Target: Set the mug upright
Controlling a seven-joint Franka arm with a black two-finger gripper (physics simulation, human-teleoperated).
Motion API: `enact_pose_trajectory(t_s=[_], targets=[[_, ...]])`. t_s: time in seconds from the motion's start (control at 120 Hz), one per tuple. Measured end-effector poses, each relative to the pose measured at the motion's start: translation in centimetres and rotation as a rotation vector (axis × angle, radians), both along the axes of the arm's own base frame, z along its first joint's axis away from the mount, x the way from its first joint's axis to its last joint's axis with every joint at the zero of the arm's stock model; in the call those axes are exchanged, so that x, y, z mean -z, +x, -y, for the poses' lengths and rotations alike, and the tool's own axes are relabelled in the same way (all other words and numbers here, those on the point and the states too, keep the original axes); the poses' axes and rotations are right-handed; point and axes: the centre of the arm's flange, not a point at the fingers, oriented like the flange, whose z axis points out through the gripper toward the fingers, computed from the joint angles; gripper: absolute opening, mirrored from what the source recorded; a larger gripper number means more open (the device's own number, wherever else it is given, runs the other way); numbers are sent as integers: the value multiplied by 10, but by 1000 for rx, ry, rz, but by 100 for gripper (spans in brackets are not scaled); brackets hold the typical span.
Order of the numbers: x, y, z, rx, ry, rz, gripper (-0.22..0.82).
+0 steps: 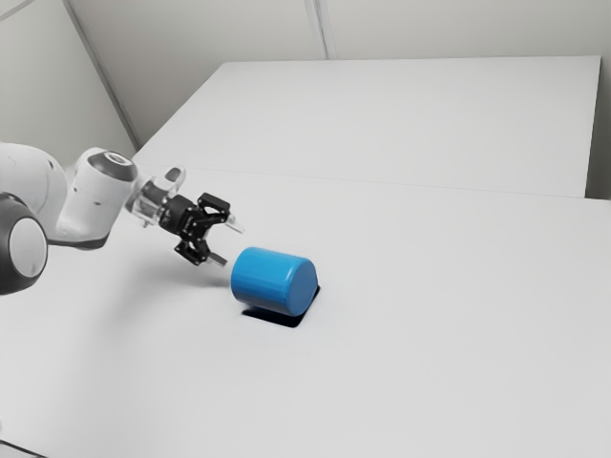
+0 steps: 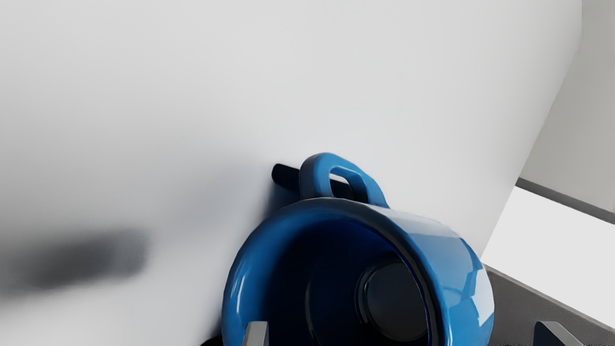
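My one gripper (image 1: 227, 243) was spread wide, its two fingers (image 2: 257, 334) holding nothing, one of them across part of the mouth in my wrist view. Just past the fingertips was the single blue mug (image 1: 272, 280), on its side on the white table (image 1: 430, 372), well in from the far edge. It was glossy, its open mouth facing my gripper, its one looped handle (image 2: 311, 179) out to the side. The wrist view cut off part of the rim, and the dark interior was hard to read. Beyond the table's far edge stood a pale wall (image 1: 458, 29).
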Motion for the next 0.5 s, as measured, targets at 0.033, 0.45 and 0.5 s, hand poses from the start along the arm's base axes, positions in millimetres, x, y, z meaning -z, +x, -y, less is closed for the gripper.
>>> enact_pose_trajectory(t_s=[0.033,0.45,0.5], targets=[[0,1,4,-3,-9,-3,60],[23,9,37,-65,-119,-65,60],[23,10,38,-70,-123,-66,52]])
